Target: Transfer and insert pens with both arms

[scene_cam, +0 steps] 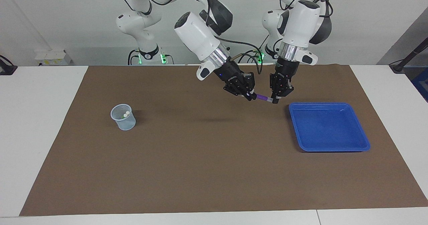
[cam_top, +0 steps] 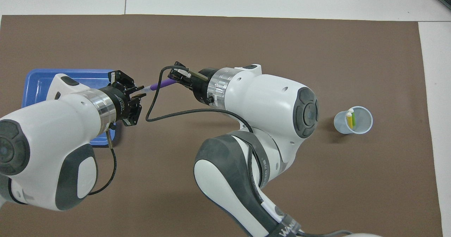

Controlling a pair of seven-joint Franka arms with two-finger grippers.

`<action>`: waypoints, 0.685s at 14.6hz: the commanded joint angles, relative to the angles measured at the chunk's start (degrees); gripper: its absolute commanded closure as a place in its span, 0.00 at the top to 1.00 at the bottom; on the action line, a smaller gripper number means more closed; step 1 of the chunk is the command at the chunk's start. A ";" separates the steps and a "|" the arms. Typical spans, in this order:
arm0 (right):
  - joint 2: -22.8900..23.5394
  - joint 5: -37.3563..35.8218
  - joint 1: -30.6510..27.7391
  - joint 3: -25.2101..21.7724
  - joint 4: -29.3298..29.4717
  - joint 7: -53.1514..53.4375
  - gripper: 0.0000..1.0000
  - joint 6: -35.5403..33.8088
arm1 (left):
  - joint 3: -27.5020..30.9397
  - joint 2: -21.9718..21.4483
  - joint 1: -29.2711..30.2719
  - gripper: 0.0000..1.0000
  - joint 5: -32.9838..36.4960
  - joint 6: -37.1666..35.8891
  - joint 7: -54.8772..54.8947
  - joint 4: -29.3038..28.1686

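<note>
The purple pen [scene_cam: 261, 98] is held in the air over the brown mat [scene_cam: 200, 171], between the blue tray [scene_cam: 354, 148] and the table's middle, its long axis tilted, the purple end higher, and running gripper to gripper. The left gripper [scene_cam: 276, 99] is clamped on its pale capped end; the right gripper [scene_cam: 249, 97] is clamped on the purple end. Release by the left is judged the next step, carriage to the cup [scene_cam: 123, 117] falling to the right.
</note>
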 commanded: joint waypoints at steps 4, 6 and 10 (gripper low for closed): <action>0.94 0.38 -0.18 0.02 0.82 -1.99 0.00 -0.86 | 0.26 -1.84 -0.40 0.83 0.74 0.51 -1.12 -1.36; 0.86 0.02 -0.18 0.02 0.56 -3.56 0.00 -1.65 | 0.26 -1.84 -0.31 1.00 0.74 0.51 -1.12 -1.28; -0.02 -10.59 -2.89 -0.51 0.38 -11.82 0.00 -13.31 | 0.35 -1.84 -0.13 1.00 0.74 0.43 -1.03 -1.10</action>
